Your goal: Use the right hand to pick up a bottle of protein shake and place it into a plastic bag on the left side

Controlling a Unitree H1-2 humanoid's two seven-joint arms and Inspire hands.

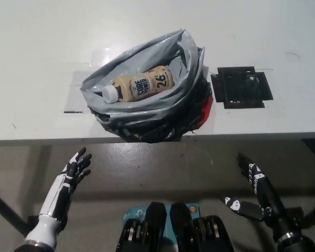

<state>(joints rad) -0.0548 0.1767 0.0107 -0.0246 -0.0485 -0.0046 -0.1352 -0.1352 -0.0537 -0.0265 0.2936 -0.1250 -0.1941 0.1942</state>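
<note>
Bright, even overhead light; glare on the table (37, 31); sharp focus.

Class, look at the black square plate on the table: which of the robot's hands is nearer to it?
Right. The black right hand hangs open below the table edge, almost directly under the black square plate. The white left hand, also open, is far off at the lower left.
</note>
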